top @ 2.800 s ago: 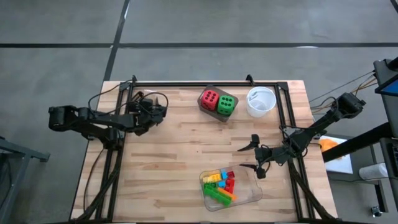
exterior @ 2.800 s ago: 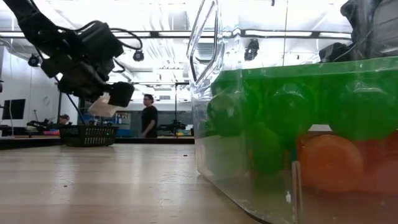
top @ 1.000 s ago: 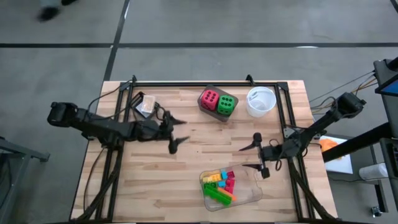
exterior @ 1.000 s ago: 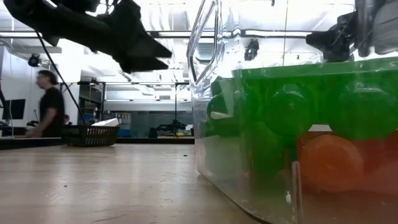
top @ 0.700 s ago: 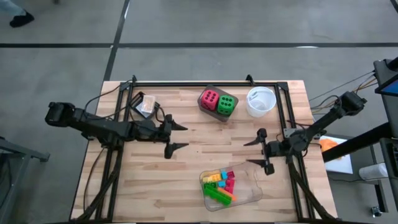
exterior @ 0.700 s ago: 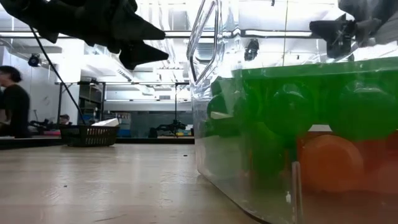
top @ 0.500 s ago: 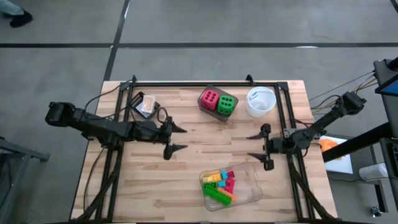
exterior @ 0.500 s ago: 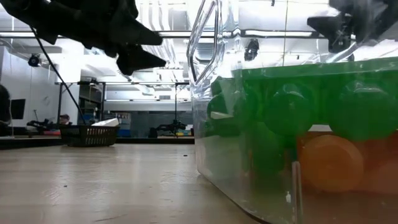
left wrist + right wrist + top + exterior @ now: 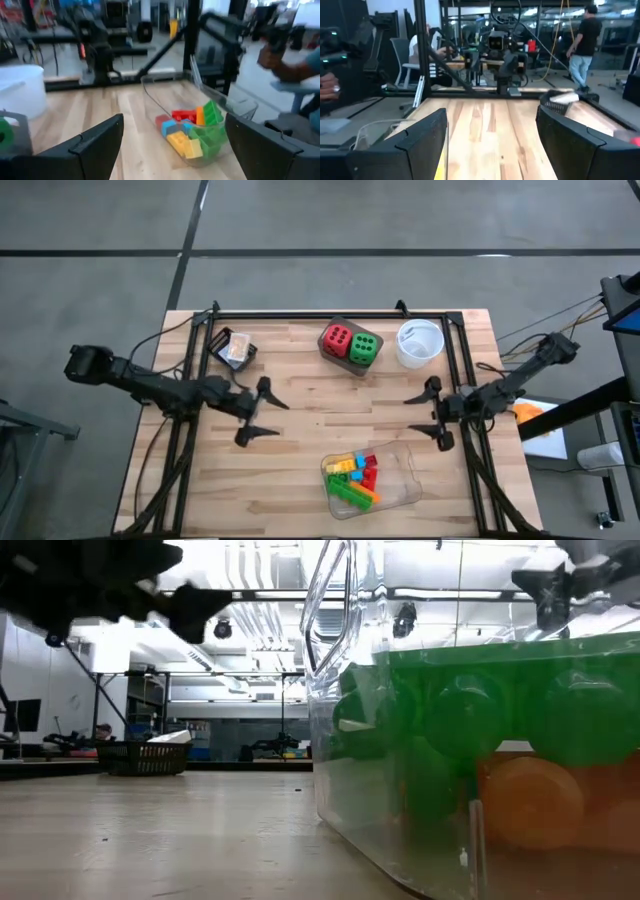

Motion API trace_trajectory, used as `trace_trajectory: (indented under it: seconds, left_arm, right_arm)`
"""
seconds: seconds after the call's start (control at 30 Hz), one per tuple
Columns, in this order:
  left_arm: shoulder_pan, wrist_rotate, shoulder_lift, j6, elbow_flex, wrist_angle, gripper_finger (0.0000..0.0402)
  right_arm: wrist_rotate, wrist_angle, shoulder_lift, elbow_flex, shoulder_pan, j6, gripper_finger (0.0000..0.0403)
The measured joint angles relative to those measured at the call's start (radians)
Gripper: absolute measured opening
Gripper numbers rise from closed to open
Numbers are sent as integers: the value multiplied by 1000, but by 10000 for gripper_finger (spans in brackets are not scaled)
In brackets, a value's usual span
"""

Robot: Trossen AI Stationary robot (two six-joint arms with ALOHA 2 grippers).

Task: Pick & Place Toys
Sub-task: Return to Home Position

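Observation:
Several bright bricks [image 9: 353, 477] lie in the clear tray [image 9: 398, 492] at the near middle; they also show in the left wrist view [image 9: 189, 129]. The pink-red die [image 9: 337, 338] and the green die [image 9: 364, 348] stand side by side in a small dark grey tray at the far middle. The white-blue card pack [image 9: 236, 350] lies in a small black basket at the far left. My left gripper [image 9: 278, 419] is open and empty over the table left of centre. My right gripper [image 9: 414, 413] is open and empty right of centre, above the tray's far side.
A white round bowl [image 9: 419, 342] stands at the far right, next to the dice. A black frame [image 9: 300, 315] runs along the table's far, left and right sides. Bare wood lies between the two grippers. A person [image 9: 581, 40] stands in the room beyond the table.
My left gripper has moved toward the near edge and a little toward the table's centre, staying open. My right gripper has drawn back toward the right edge and slightly toward the far edge, staying open. The toys have not moved.

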Motion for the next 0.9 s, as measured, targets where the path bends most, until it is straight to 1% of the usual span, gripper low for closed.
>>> trace_trajectory:
  seconds: [0.1,0.23,0.27,0.3,0.37,0.47,0.6,0.67,0.77,0.9]
  left_arm:
    - [1,0,-66,-21,-117,120,348]
    - [2,8,-201,-37,-245,188,348]
    - [2,16,-241,-37,-272,191,348]
    - [3,28,-280,-37,-278,160,348]
    - [9,45,-380,-36,-279,49,348]
    - [10,51,-487,-28,-279,-64,348]
    - [11,50,-609,-21,-279,-197,348]
    - [12,31,-663,-18,-279,-272,348]
    - [12,20,-741,10,-279,-315,348]
    - [12,9,-853,32,-279,-400,348]
  right_arm:
    - [-3,-163,-125,0,0,35,301]
    - [-22,-331,-298,0,0,46,301]
    - [-24,-370,-340,0,0,47,301]
    - [-25,-410,-385,0,0,48,301]
    - [-24,-493,-449,-1,0,51,301]
    - [-4,-551,-447,2,0,70,301]
    - [51,-606,-449,-12,0,95,301]
    - [85,-633,-440,-12,0,115,301]
    - [116,-702,-448,2,0,149,301]
    - [118,-751,-447,24,-1,154,301]
